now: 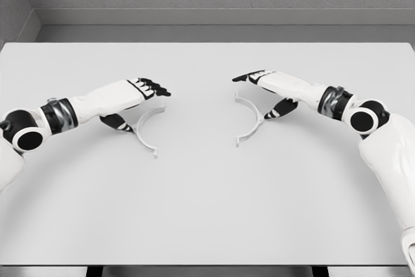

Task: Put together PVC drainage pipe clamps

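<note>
Nearest to me, the front stretch of the table point(207, 225) lay bare, so everything that mattered sat in the middle band. From my seat at the controls, I read it left to right.

Far left, my left arm came in low, and the left hand point(133, 95) reached toward the centre, fingers stretched out flat, thumb dropped below. It held the left clamp half point(148, 129), a thin white arc, its open side facing the middle. Was the thumb touching the arc? It was, so I called that hand closed, gripping the piece.

Across the gap, the right clamp half point(249, 121) was held too, curved the other way, open side turned to the left, so the two arcs stood face to face. The halves were well apart, with plain tabletop between them.

Over it sat the right hand point(275, 89), mirrored: fingers extended toward the centre, thumb tucked beneath at the middle of the arc's outer side. Again a grip on the piece, so holding.

My read on progress: well under way. Both hands held their pieces, both picked up, nothing joined. Bringing the halves together and mating them remained.
</note>
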